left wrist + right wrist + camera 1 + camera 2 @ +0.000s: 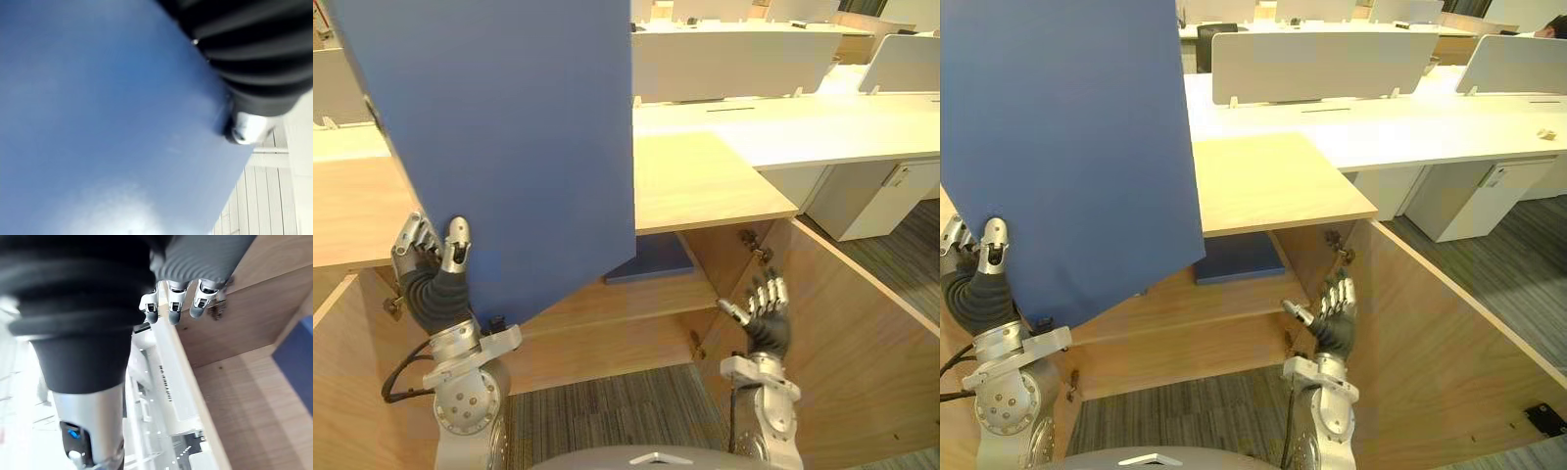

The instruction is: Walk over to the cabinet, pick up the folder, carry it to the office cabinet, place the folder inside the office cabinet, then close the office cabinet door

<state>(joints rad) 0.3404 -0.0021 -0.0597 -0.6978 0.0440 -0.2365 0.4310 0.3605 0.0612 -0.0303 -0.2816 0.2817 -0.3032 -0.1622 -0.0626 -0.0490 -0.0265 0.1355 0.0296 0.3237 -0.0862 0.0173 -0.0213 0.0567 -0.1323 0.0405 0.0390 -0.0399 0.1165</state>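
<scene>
My left hand [433, 266] is shut on a large blue folder [509, 147], pinching its left edge between thumb [249, 127] and fingers. The folder [98, 122] stands upright and tilted, close in front of me, hiding the left part of the wooden office cabinet [705, 181]. Below the cabinet's top the inside is open, with a shelf [607, 304]. My right hand [769, 318] hangs open with straight fingers [171, 308] in front of the opening, beside the swung-out right door [862, 333], holding nothing.
A second blue folder [651, 262] lies flat on the cabinet shelf. Another wooden panel [342, 372] stands out at the left. White desks with dividers [734, 64] run behind the cabinet. A white pedestal [881, 196] stands on grey carpet [607, 411] at the right.
</scene>
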